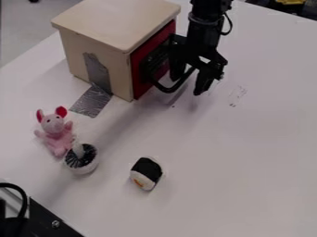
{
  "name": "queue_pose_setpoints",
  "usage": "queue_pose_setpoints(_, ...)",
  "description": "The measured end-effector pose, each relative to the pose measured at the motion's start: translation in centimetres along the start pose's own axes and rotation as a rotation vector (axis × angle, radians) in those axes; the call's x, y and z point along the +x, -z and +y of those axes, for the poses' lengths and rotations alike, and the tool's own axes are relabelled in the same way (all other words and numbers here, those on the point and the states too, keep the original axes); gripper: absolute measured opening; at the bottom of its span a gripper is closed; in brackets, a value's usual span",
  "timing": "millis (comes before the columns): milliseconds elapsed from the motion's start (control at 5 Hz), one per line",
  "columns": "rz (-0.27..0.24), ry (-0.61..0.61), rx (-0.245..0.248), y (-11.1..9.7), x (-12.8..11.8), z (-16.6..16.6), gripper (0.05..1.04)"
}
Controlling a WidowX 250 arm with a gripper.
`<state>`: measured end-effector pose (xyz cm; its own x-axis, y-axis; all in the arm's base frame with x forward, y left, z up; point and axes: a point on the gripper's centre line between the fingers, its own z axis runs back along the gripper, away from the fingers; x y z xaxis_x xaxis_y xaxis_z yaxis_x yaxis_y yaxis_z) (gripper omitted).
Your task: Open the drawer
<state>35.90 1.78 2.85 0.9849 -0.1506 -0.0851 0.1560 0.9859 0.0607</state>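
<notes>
Relation of gripper to drawer handle. The black bow-shaped handle (169, 90) projects from the red drawer front (141, 86) of the small wooden cabinet (102, 23), its long axis running along that face. The gripper (188, 86) hangs at the handle's far end in the view, with its fingers parted; one appears to lie on the drawer side of the bar, the other outside it. Contact cannot be determined, and no firm grasp is evident. Opening would likely require a pull rightward, away from the cabinet.
</notes>
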Motion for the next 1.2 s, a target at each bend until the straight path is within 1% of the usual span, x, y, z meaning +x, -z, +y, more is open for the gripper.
queue_pose_setpoints(200, -0.015, 0.007, -0.002, 0.0, 0.2, -0.3, 0.392)
queue_pose_setpoints(400, -0.024, -0.006, -0.002, 0.0, 0.4, -0.6, 0.181)
queue_pose_setpoints(600, -0.021, -0.004, -0.004, -0.1, 0.5, -1.0, 0.134)
queue_pose_setpoints(800, -0.053, 0.014, -0.021, -1.0, 1.6, -2.8, 0.120)
queue_pose_setpoints(1000, -0.064, 0.042, -0.038, -1.4, 2.0, -5.2, 0.120)
queue_pose_setpoints(1200, -0.065, 0.060, -0.044, -1.5, 2.0, -7.0, 0.120)
